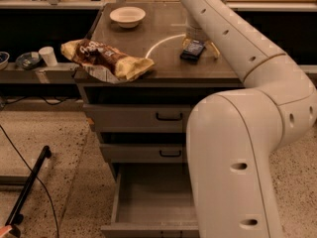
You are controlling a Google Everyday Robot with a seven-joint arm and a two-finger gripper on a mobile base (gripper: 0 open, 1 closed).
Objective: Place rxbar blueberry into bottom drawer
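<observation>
The rxbar blueberry [192, 50], a small dark navy bar, lies flat on the right part of the brown cabinet top [163, 63]. My gripper [200, 44] reaches down from the long white arm right over the bar. Its pale fingertips [214, 48] stand apart on either side of the bar, at tabletop height, and the bar rests on the top. The bottom drawer [148, 228] is pulled out below, a wide grey box with a bare floor. My arm's large white elbow covers its right part.
A brown-and-yellow chip bag [106, 58] lies at the cabinet top's left front. A white bowl [128, 16] stands at the back. Two shallower drawers with black handles [169, 116] are shut. A cup [48, 55] stands on a low shelf at left. A black pole [27, 187] and cable lie on the floor.
</observation>
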